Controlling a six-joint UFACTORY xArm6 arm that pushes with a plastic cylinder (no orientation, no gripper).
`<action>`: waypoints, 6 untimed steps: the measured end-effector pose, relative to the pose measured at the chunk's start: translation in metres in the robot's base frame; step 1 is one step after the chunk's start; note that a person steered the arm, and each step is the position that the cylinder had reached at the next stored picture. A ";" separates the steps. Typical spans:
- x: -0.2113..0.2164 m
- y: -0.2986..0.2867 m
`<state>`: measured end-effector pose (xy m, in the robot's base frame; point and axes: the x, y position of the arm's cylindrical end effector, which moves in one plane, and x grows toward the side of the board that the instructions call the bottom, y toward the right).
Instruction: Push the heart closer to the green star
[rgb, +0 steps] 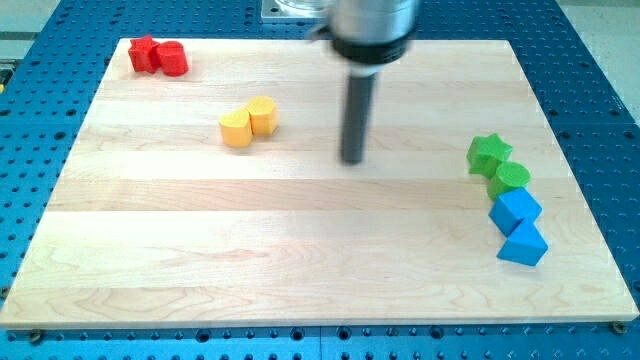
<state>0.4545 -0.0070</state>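
Eight blocks in pairs on the wooden board (300, 260).
My tip (352, 160), a bare rod holding nothing, stands between yellow heart (262, 114) and green star (489, 152).

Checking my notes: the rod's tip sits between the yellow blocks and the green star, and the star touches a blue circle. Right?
Not quite. In the camera view my tip does sit between the yellow blocks and the green star, but the star touches a green round block, not a blue one.
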 end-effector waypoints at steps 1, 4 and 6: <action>0.003 -0.122; -0.067 0.026; -0.080 0.121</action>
